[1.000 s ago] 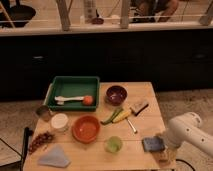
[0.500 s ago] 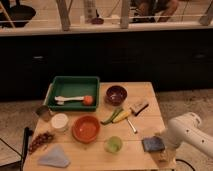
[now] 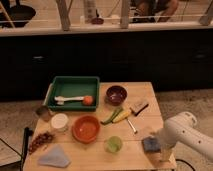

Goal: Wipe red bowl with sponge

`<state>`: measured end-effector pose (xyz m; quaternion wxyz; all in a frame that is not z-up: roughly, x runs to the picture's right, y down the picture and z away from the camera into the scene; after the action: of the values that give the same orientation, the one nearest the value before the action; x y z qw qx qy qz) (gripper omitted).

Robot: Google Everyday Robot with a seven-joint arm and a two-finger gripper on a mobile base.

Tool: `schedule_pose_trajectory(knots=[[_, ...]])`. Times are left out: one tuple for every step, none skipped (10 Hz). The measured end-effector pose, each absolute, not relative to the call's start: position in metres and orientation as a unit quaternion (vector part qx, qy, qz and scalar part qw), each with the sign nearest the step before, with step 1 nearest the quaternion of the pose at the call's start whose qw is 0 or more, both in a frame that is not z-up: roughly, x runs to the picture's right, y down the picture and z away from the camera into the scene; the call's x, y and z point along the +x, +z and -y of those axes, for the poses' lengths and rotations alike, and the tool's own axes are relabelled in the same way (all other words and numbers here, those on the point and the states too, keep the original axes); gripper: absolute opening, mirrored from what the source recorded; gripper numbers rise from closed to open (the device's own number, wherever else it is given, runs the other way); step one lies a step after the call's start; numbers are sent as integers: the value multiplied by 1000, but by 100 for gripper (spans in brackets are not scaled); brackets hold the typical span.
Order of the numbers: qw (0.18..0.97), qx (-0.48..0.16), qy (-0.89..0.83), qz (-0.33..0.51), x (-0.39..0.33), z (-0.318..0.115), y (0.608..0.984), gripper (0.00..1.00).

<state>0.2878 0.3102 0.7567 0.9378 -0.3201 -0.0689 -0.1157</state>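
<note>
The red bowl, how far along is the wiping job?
Nothing looks done yet: the red bowl sits untouched mid-table. In hand: the end effector is down at the sponge near the table's front right corner, apparently going for a grasp; the sponge lies flat on the table. Left: lift the sponge, carry it to the bowl, wipe.

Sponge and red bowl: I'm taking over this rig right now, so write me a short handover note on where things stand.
Gripper: at the table's front right corner, down at the sponge; its fingertips are hidden by the arm, and no lift is visible.
Sponge: flat on the table near the right front edge, right of the green cup.
Red bowl: centre-left, in front of the green tray, untouched.
Done: arm brought to the sponge.
Left: grasp and lift the sponge, carry it to the red bowl, wipe inside.
</note>
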Motion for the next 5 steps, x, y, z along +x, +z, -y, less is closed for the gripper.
schedule_pose_trajectory(knots=[[937, -321, -117, 69, 287, -311, 758, 69], [937, -322, -117, 68, 286, -314, 759, 61], [936, -324, -116, 69, 285, -316, 762, 46], [936, -325, -115, 70, 284, -317, 764, 38], [935, -328, -114, 71, 284, -319, 766, 28]])
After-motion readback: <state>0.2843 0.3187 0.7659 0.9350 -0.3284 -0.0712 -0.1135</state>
